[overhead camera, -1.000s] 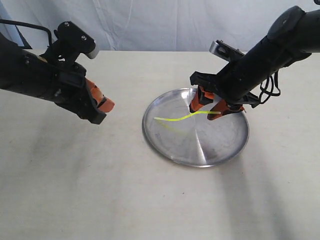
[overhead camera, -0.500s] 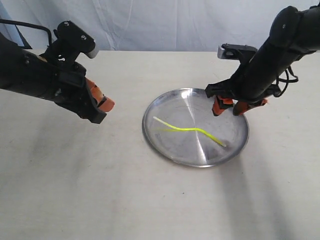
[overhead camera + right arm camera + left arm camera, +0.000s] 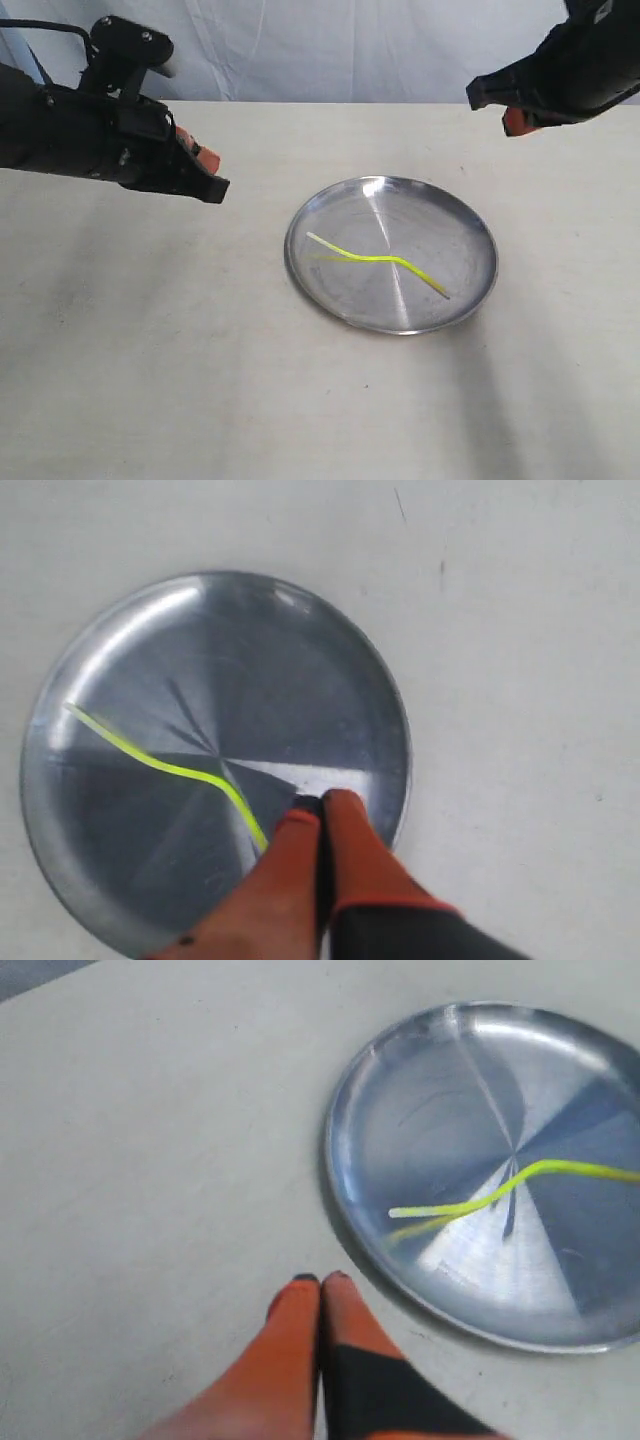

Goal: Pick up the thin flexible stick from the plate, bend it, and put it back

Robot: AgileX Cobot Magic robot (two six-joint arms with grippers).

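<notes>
The thin flexible stick, a bright yellow wavy strand, lies loose across the round silver plate at the table's middle. No gripper touches it. My left gripper hovers left of the plate and is shut on nothing. In the left wrist view its orange fingers are pressed together over bare table, beside the plate's rim and the stick. My right gripper is raised behind the plate's right side. Its fingers are shut and empty high beyond the plate's right edge, well clear of the stick.
A pale beige tabletop spreads around the plate. A white cloth backdrop hangs behind the table's far edge. Nothing else stands on the table.
The right gripper let go of the stick, which now lies bent on the plate, then rose back and to the right. Both grippers have shut. The left arm lifted slightly.
</notes>
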